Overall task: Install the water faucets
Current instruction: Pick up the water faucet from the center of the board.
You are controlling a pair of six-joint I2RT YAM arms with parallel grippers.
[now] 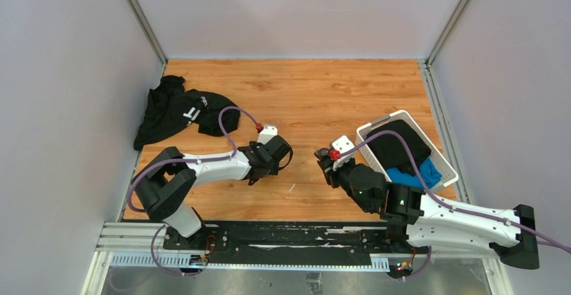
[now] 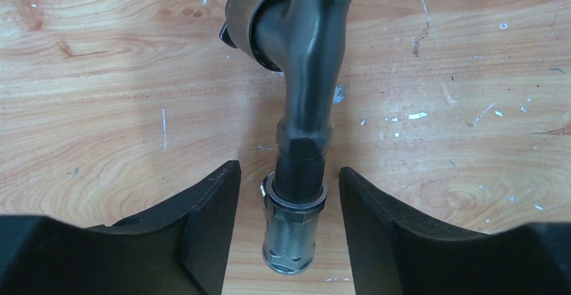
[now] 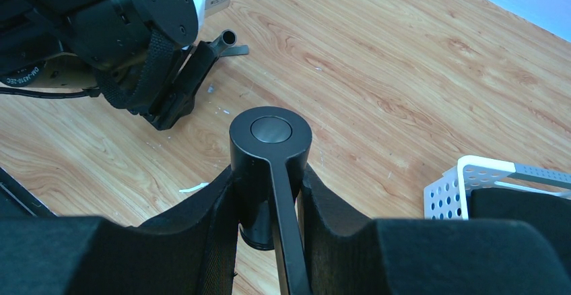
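Observation:
A dark-grey faucet body (image 2: 306,73) lies on the wooden table, with a chrome nut fitting (image 2: 293,231) on its stub end. My left gripper (image 2: 288,174) is open, its fingers either side of that stub with a gap on both sides. In the top view the left gripper (image 1: 283,155) is at mid-table. My right gripper (image 3: 269,174) is shut on a dark cylindrical handle piece (image 3: 271,137) with a thin lever, held above the table. It sits right of the left gripper in the top view (image 1: 326,161). The faucet's spout end (image 3: 227,39) shows past the left gripper.
A black cloth garment (image 1: 175,110) lies at the far left. A white plastic basket (image 1: 404,116) holding black and blue cloth stands at the right, its corner close to my right gripper (image 3: 448,197). Grey walls close in the table.

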